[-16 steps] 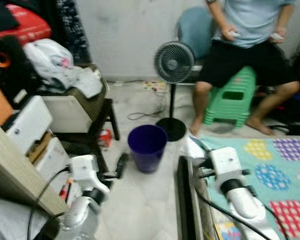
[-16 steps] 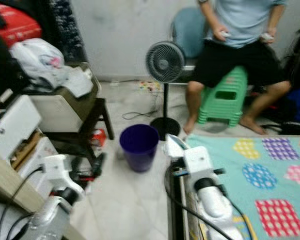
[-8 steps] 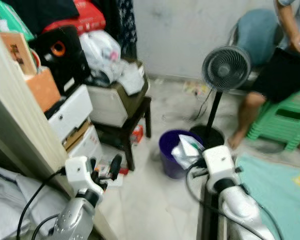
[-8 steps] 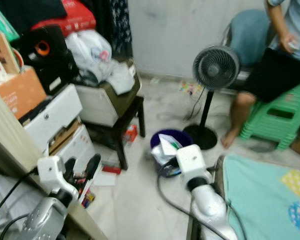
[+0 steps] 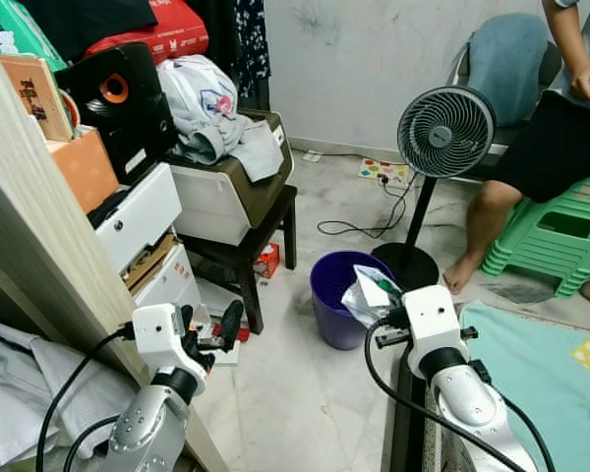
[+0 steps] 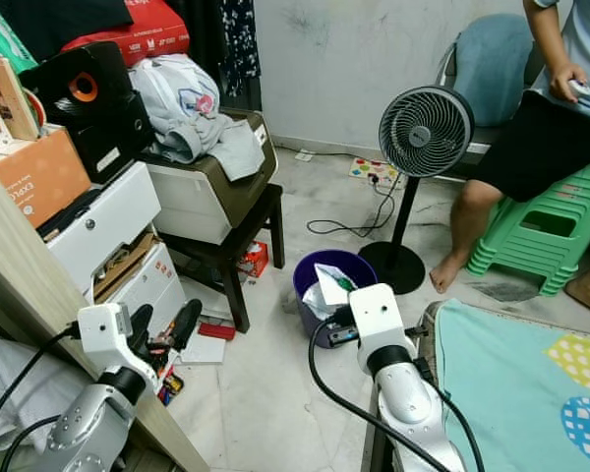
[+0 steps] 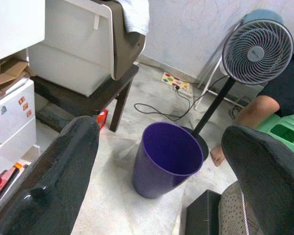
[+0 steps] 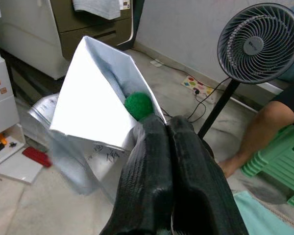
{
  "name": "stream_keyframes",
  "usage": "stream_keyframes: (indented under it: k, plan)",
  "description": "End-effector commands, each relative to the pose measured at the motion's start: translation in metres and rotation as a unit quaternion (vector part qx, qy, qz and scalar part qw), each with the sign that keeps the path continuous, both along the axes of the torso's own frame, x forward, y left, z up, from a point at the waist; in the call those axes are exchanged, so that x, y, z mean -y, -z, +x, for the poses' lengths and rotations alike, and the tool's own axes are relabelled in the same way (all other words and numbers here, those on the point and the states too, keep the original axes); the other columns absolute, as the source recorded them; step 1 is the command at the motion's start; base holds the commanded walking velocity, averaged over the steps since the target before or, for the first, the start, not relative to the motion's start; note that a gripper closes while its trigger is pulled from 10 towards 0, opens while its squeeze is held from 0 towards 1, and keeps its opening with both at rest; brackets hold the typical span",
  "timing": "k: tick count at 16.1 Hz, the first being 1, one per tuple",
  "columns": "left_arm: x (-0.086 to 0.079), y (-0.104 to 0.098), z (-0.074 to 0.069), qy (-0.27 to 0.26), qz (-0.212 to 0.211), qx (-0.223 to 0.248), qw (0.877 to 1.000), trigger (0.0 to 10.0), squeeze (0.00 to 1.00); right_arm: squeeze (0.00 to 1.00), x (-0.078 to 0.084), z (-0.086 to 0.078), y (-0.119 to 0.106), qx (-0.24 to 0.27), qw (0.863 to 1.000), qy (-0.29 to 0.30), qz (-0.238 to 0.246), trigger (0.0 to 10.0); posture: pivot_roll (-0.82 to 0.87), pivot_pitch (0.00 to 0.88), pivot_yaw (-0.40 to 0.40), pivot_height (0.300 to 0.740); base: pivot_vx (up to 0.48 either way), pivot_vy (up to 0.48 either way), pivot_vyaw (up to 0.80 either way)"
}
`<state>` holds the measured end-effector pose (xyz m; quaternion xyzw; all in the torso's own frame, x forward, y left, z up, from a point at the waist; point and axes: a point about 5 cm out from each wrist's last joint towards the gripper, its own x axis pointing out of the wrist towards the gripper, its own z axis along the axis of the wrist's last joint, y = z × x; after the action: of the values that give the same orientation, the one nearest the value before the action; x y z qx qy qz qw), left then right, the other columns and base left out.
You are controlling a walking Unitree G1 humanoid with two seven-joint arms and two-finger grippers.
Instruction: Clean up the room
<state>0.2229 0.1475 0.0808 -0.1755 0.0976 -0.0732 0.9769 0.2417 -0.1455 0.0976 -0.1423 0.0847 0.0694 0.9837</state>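
A pale marble-tiled floor (image 5: pixel 305 403) was seen in a cluttered room with a grey wall behind. One purple bin (image 5: pixel 340 295) stood on the floor, just in front of the base of one standing fan (image 5: pixel 442 133). To the robot's left, a dark stool (image 5: pixel 238 241) carried a white and brown box (image 5: pixel 226 192) heaped with clothes (image 5: pixel 211 103), beside white drawers (image 5: pixel 143 211) and one black speaker (image 5: pixel 118 98). A teal patterned mat (image 5: pixel 531 374) lay at the right, and a person (image 5: pixel 560 128) was seated on a stack of green plastic stools (image 5: pixel 560 231).

The right gripper (image 5: pixel 385 317) was held in the air short of the bin, its fingers (image 8: pixel 159 161) pressed together on one crumpled white wrapper (image 8: pixel 95 103) with a green spot. The wrapper was held short of the bin's mouth, touching the fingertips. The left gripper (image 5: pixel 208 329) was seen low beside the drawers, its two fingers (image 7: pixel 59 171) spread wide apart with nothing between them, the bin lying well ahead of it. Two arms were counted.
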Motion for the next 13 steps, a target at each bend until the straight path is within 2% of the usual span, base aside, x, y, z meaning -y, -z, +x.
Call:
stream_keyframes:
  k: [1, 3, 7, 13]
  plan:
    - [-0.0014, -0.0008, 0.0023, -0.002, 0.003, 0.001, 1.000, 10.0, 0.00, 0.00, -0.0002, 0.0024, -0.0029, 0.008, 1.000, -0.001, -0.003, 10.0, -0.06, 0.000, 0.021, 0.740, 0.000, 0.000, -0.64]
    - [-0.0005, -0.0010, 0.0025, 0.000, 0.000, 0.002, 1.000, 10.0, 0.00, 0.00, -0.0011, 0.0027, -0.0028, 0.011, 1.000, -0.008, -0.008, 10.0, -0.05, 0.000, 0.020, 0.740, 0.000, 0.000, -0.76]
    - [-0.0001, -0.0008, 0.0026, 0.000, -0.003, 0.002, 1.000, 10.0, 0.00, 0.00, -0.0019, 0.0018, -0.0029, 0.012, 1.000, -0.013, -0.011, 10.0, -0.06, 0.000, 0.018, 0.740, 0.000, 0.000, 0.00]
    - [0.0003, -0.0028, 0.0022, -0.001, -0.010, 0.008, 1.000, 10.0, 0.00, 0.00, -0.0033, 0.0006, -0.0027, 0.015, 0.999, -0.025, -0.026, 10.0, -0.06, 0.000, 0.016, 0.740, 0.000, 0.000, -0.74]
